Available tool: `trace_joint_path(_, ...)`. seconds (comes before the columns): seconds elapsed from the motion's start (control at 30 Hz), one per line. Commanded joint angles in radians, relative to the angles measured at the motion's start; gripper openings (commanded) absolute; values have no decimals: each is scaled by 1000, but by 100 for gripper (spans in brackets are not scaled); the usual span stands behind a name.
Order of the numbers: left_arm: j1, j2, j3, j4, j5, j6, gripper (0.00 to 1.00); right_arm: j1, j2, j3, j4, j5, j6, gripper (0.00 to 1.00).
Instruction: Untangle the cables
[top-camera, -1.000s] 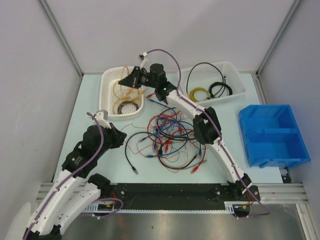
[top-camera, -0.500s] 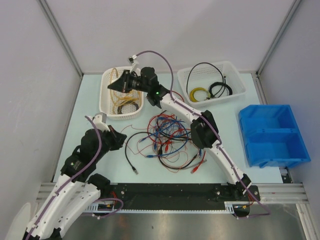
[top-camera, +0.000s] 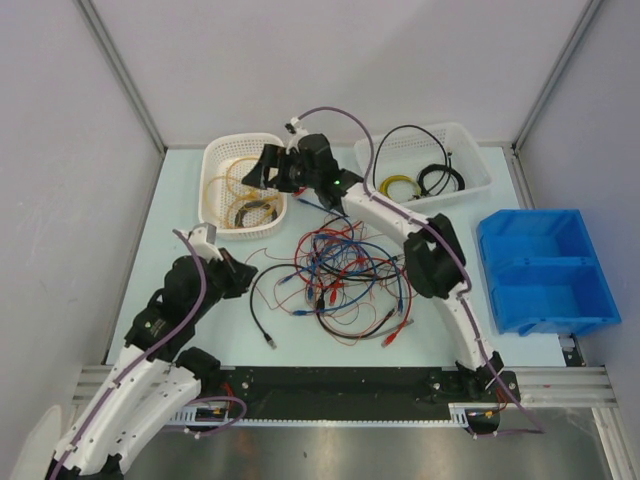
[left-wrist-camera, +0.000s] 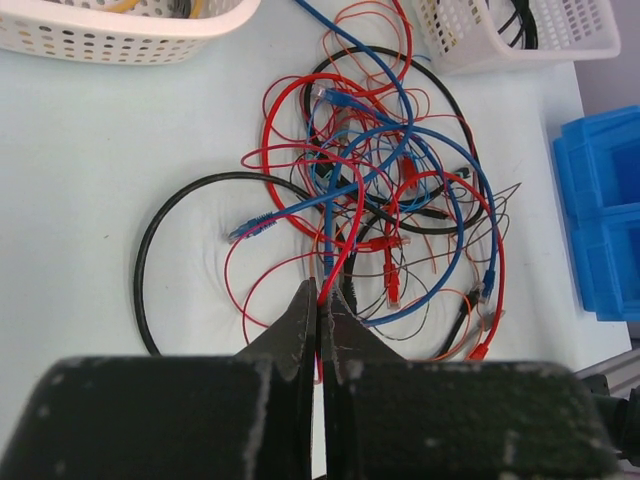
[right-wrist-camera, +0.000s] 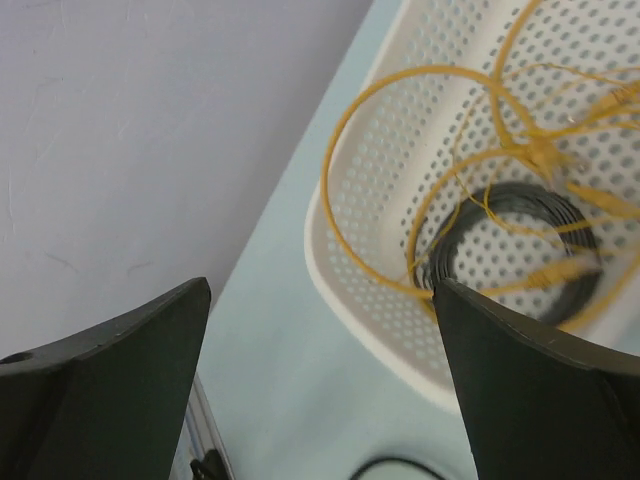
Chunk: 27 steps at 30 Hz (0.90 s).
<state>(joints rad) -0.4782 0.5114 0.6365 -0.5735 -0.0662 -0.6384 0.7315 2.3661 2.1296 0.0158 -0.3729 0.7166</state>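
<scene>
The cables (top-camera: 340, 275) lie as a tangle of red, blue, black and thin orange wires mid-table, also spread across the left wrist view (left-wrist-camera: 380, 190). My left gripper (top-camera: 243, 275) sits at the tangle's left edge. Its jaws (left-wrist-camera: 322, 305) are shut on a red cable (left-wrist-camera: 345, 250) that runs out of the pile. My right gripper (top-camera: 252, 172) hangs open over the left white basket (top-camera: 212, 160), nothing between its fingers (right-wrist-camera: 110, 390). In that basket (right-wrist-camera: 340, 270) lie a yellow cable (right-wrist-camera: 370, 120) and a black coil (right-wrist-camera: 520, 250).
A second white basket (top-camera: 470, 180) at the back right holds black and yellow cables. A blue bin (top-camera: 545, 270) stands at the right edge. A black cable (top-camera: 262, 300) loops out of the tangle toward the near edge. Grey walls close in the table.
My right gripper has opened over the left basket and shifted slightly right; the yellow cable it carried now lies in the basket. The left arm has stayed put, still shut.
</scene>
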Motion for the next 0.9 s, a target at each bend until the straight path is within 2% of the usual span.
trace_joint_path(0.0,-3,21,12,102,38,-14,0,35,-460,-167,-43,191,-132,100)
trace_joint_path(0.13,-3,62,41,170,60,-18,0,89,-756,-364,-163,365,-290,100)
trace_joint_path(0.17,-3,76,52,184,59,-21,0,106,-822,-472,-180,408,-313,100)
trace_joint_path(0.2,-3,108,78,216,86,-26,0,136,-934,-525,-216,478,-328,100)
trace_joint_path(0.3,-5,168,156,292,121,-41,0,215,-1096,-745,-295,642,-330,99)
trace_joint_path(0.4,-7,272,257,392,178,-66,0,267,-1255,-909,-471,756,-221,85)
trace_joint_path(0.47,-22,378,328,431,220,-76,0,333,-1353,-992,-507,796,-153,74)
trace_joint_path(0.5,-34,424,418,448,224,-75,0,357,-1381,-1058,-531,813,-131,67)
trace_joint_path(0.53,-71,500,469,451,220,-69,0,414,-1433,-1092,-539,825,-111,47)
trace_joint_path(0.57,-92,548,520,455,218,-51,0,437,-1452,-1115,-551,862,-64,35)
trace_joint_path(0.6,-135,590,634,454,220,-40,0,462,-1470,-1155,-583,882,-37,25)
trace_joint_path(0.63,-155,681,697,445,218,-26,0,506,-1501,-1171,-596,893,-19,4)
trace_joint_path(0.67,-172,723,762,419,221,-3,0,525,-1512,-1183,-611,917,-2,0)
trace_joint_path(0.77,-215,887,1106,330,224,41,0,624,-1553,-1217,-671,971,52,0)
trace_joint_path(0.87,-224,1039,1294,262,223,49,0,727,-1574,-1260,-712,1014,118,0)
